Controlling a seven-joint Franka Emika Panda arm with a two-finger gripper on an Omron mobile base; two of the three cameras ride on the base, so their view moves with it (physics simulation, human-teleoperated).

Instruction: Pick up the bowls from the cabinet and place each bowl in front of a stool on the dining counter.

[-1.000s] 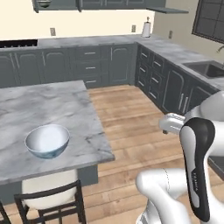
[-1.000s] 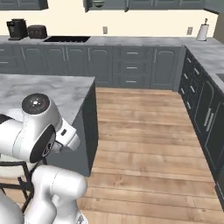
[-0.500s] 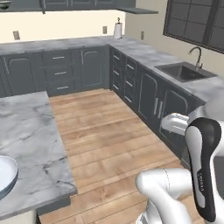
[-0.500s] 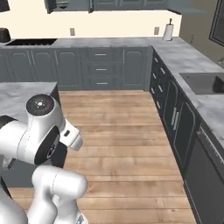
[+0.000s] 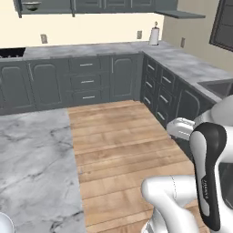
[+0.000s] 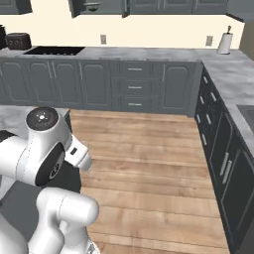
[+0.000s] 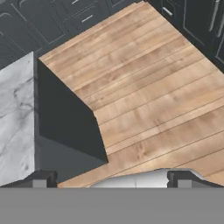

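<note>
My gripper [image 7: 111, 181] hangs open over the wooden floor, its two dark fingertips [image 7: 41, 179] wide apart with nothing between them. The corner of the marble-topped dining counter [image 7: 15, 113] lies just to its left. High on the far wall, the dark grey cabinet [image 5: 45, 8] stands open with one pale bowl [image 5: 31, 5] on its shelf; the right base view shows the same bowl [image 6: 91, 7] in the cabinet [image 6: 99, 10]. A sliver of a white bowl [image 5: 2, 224] rests on the dining counter [image 5: 32, 159] at the picture's bottom left corner.
Grey base cabinets [image 5: 86, 82] run along the far wall and down the right side, with a black cooktop [image 6: 54, 50], a toaster [image 6: 17, 39] and a paper towel roll [image 5: 155, 34] on their marble top. A sink [image 5: 218, 86] sits at the right. Wooden floor [image 6: 149, 149] lies between.
The whole scene has shifted as the base turned and drove: the counter and its white bowl slid to the left base view's lower left, and the open wall cabinet stayed in view. The gripper stayed open.
</note>
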